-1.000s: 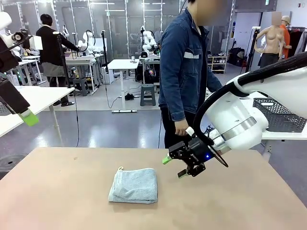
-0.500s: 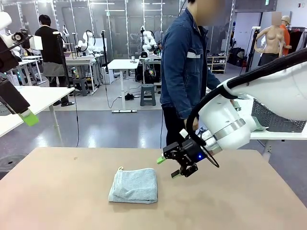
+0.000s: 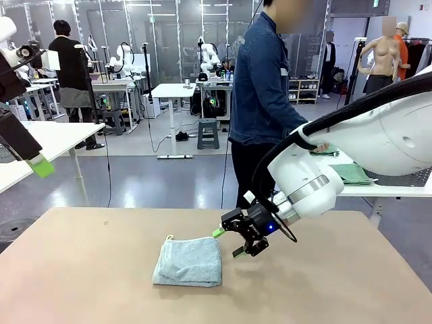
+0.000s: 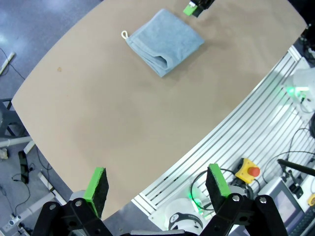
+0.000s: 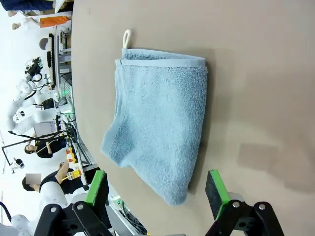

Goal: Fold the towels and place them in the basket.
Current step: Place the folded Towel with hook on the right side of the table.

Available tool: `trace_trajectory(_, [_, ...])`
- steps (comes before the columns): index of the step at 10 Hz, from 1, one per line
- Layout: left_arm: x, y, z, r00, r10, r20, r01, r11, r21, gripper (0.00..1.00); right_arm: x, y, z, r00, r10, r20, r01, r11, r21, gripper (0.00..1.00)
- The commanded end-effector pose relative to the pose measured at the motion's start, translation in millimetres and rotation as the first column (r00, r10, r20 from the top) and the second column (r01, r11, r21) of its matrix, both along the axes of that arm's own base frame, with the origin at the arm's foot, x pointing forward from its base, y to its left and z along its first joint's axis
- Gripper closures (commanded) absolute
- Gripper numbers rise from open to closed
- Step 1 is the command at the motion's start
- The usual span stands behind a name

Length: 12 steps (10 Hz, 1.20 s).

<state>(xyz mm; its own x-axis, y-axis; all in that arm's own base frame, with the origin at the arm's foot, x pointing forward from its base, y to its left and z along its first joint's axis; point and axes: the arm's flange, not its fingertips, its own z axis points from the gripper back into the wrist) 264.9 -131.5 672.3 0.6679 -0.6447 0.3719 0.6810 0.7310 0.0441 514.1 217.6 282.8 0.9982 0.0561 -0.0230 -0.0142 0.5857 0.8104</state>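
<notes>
Towel (image 3: 189,262), blue-grey and folded, lies mid-table with bare tabletop (image 3: 317,290) on every side. Right gripper (image 3: 228,243) hovers just beside its right edge, spread wide, empty. The left gripper (image 4: 156,182) is raised well apart, also wide and empty.

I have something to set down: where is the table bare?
Bare: the table left of the towel, and its right end past the right tool. Crowded: the towel's right edge, where that tool hangs.
</notes>
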Motion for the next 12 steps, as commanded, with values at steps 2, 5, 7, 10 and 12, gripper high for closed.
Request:
trace_trajectory(2, [0,1,0,1.000,-0.018,-0.004,0.018,1.000,0.007,0.00,9,17,-11,1.000,0.001,-0.024,-0.001,1.000,0.004,0.00])
trace_trajectory(5, [0,1,0,1.000,-0.018,-0.004,0.018,1.000,0.007,0.00,13,23,-28,0.999,0.013,-0.047,-0.013,1.000,0.012,0.00])
trace_trajectory(7, [0,1,0,1.000,-0.018,-0.004,0.018,1.000,0.007,0.00,15,28,-35,0.998,0.012,-0.055,-0.011,1.000,0.021,0.00])
trace_trajectory(10, [0,1,0,1.000,-0.018,-0.004,0.018,1.000,0.007,0.00,19,37,-39,0.999,0.019,-0.049,-0.016,0.998,0.057,0.00])
trace_trajectory(12, [0,1,0,1.000,-0.018,-0.004,0.018,1.000,0.007,0.00,20,44,-38,0.998,0.027,-0.049,-0.024,0.998,0.064,0.00])
